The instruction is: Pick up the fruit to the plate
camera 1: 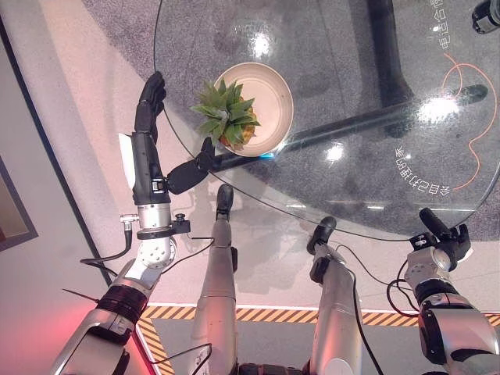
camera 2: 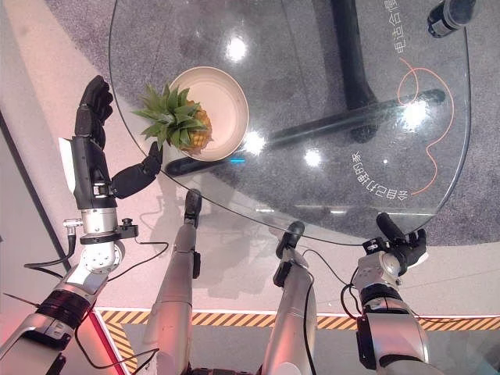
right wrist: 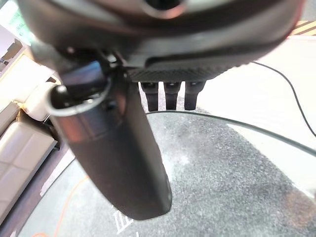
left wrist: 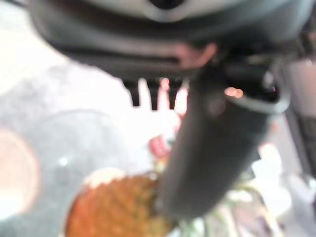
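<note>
A: The pineapple point(camera 1: 234, 125) sits on the plate point(camera 1: 277, 90), near the close rim, leafy crown on top, fruit end down.

B: And the left hand point(camera 1: 148, 125)?

A: Just beside it at the glass surface point(camera 1: 375, 156) edge. Its fingers point(camera 1: 150, 98) are straight and apart, thumb stretched toward the crown, holding nothing.

B: So the fruit stands to the right of those fingers?

A: Yes, long axis upright. The right hand point(camera 1: 441, 238) hangs well apart at the near edge, relaxed and empty. The left is clearly nearer.
</note>
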{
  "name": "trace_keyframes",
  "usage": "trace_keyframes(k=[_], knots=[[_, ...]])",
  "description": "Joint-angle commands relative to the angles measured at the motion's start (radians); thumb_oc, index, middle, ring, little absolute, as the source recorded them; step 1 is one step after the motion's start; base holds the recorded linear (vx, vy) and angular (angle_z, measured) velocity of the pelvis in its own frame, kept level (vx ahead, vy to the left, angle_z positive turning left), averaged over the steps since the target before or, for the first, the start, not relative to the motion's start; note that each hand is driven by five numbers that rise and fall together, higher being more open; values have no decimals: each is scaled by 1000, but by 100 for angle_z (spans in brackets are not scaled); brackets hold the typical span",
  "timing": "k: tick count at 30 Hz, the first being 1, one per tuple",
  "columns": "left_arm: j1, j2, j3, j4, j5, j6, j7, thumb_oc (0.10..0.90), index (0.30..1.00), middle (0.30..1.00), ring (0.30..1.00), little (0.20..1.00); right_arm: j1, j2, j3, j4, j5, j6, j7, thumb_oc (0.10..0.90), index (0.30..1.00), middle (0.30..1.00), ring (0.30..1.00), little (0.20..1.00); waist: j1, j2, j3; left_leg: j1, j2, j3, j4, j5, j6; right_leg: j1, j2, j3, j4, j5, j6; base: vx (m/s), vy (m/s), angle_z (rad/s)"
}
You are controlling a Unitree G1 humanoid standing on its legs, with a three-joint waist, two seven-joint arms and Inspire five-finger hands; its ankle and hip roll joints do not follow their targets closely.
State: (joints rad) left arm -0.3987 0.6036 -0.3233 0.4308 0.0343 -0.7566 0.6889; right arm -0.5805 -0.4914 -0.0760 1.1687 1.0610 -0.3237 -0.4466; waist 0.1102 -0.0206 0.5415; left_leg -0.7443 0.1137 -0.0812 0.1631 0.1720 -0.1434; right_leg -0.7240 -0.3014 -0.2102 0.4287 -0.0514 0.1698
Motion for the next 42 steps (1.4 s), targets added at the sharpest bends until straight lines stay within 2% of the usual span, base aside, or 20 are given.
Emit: trace_keyframes(k=[1,8,11,13,15,16,17,19,22,24,25,31,36,38,42], knots=[[-14,5,42,-125,46,-26,38,800,900,900,900,900,64,-72,-31,-35,-28,-34,19,800,900,900,900,900,10,20,-22,90,-4,57,79,-151,38,89,18,-37,-168,121,0,-21,33,-1],[36,-1,49,-47,23,18,21,800,900,900,900,900,116,-55,-62,-8,-83,-8,37,800,900,900,900,900,9,26,-22,258,7,92,-26,-115,31,247,3,-36,-257,153,16,-18,61,-5],[69,-27,67,39,-61,49,-27,800,900,900,900,900,146,-29,-67,-2,-117,7,34,800,900,900,900,900,6,28,-22,346,10,107,-62,-109,28,331,-4,-32,-290,162,22,19,77,-6],[111,-66,100,122,-159,86,-114,800,900,900,900,900,191,-4,-74,5,-163,22,60,800,900,900,900,900,2,30,-30,424,12,120,-101,-102,27,407,-6,-29,-325,168,25,55,92,-8],[151,-101,127,185,-228,93,-179,800,900,900,900,900,239,12,-78,10,-201,39,104,800,900,900,900,900,-3,31,-70,466,16,132,-133,-95,27,450,-8,-30,-355,174,28,117,89,-10],[178,-125,143,228,-289,124,-240,800,900,900,900,900,271,26,-80,20,-233,48,144,800,900,900,900,900,-7,30,-96,491,19,138,-149,-95,25,476,-5,-30,-372,174,28,200,82,-7],[208,-158,177,304,-347,128,-318,800,900,900,900,900,307,48,-73,30,-281,59,186,800,900,900,900,900,-12,29,-132,526,20,143,-169,-92,26,514,0,-27,-396,177,26,224,70,-3],[235,-196,217,401,-400,180,-414,800,900,900,900,900,353,73,-60,46,-341,89,226,800,900,900,900,900,-23,22,-174,568,25,149,-189,-88,26,557,8,-22,-419,179,23,216,37,1],[257,-223,250,504,-476,257,-498,800,900,900,900,900,398,93,-44,81,-398,148,301,800,900,900,900,900,-36,14,-226,611,30,154,-203,-84,27,599,17,-16,-435,179,18,187,16,0],[275,-233,278,576,-497,282,-565,800,900,900,900,900,429,103,-29,113,-446,177,336,800,900,900,900,900,-44,12,-265,643,34,159,-209,-84,26,632,21,-13,-447,176,14,231,22,-10],[287,-243,289,617,-488,309,-594,800,900,900,900,900,447,109,-21,137,-490,211,363,800,900,900,900,900,-48,11,-293,664,38,162,-213,-86,25,652,24,-12,-454,174,11,244,21,-12],[328,-262,297,774,-441,427,-734,800,900,900,900,900,506,132,16,203,-631,289,388,800,900,900,900,900,-68,16,-393,760,54,184,-240,-97,22,737,35,-2,-481,162,8,218,33,-10],[330,-270,281,854,-381,549,-781,800,900,900,900,900,509,144,39,221,-716,317,403,800,900,900,900,900,-81,21,-430,800,66,201,-250,-110,18,779,37,-8,-503,161,13,100,22,-3],[328,-275,271,890,-339,624,-795,800,900,900,900,900,510,157,56,233,-740,341,410,800,900,900,900,900,-89,22,-448,810,71,209,-250,-116,16,794,39,-12,-512,161,15,70,17,-9],[325,-283,254,915,-302,678,-819,800,900,900,900,900,510,161,76,252,-795,366,419,800,900,900,900,900,-95,26,-461,824,76,223,-250,-121,12,802,35,-14,-516,160,18,55,26,-11]])
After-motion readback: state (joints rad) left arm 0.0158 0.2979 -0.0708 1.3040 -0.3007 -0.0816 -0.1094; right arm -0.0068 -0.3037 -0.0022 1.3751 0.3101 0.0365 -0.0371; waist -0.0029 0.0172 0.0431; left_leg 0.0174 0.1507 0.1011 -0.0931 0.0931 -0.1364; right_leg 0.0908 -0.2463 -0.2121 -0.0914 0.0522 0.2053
